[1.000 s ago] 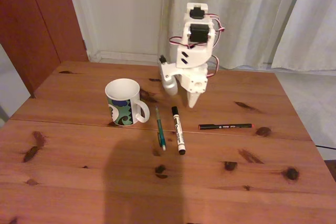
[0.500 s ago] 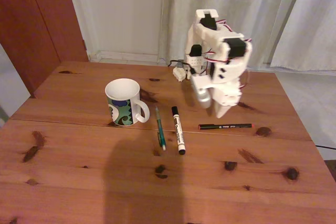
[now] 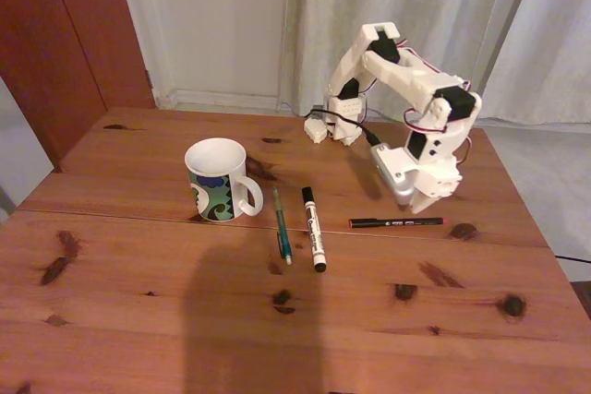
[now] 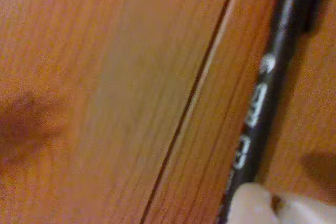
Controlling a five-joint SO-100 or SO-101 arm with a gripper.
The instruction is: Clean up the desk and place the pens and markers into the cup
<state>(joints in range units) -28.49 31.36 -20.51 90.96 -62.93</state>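
Note:
The white cup [image 3: 220,180] with a green and blue pattern stands upright at the left middle of the desk [image 3: 138,320]. Right of it lie a teal pen [image 3: 282,224] and a white marker with a black cap [image 3: 313,228], side by side. Further right a thin black pen with a red tip [image 3: 397,222] lies along the desk's seam. My white gripper [image 3: 416,202] hangs just above this pen's right half, open and holding nothing. In the wrist view the black pen [image 4: 262,103] runs along the right side, and one white fingertip [image 4: 257,205] touches or nearly touches it at the bottom.
The arm's base [image 3: 332,126] sits at the back edge of the desk, in front of pale curtains [image 3: 416,6]. The desk's right edge [image 3: 531,219] is close to the black pen. A dark shadow [image 3: 249,320] falls across the front middle.
The arm has swung to the right, from above the marker's end to above the black pen, and has dropped lower. The cup, pens and marker have not moved.

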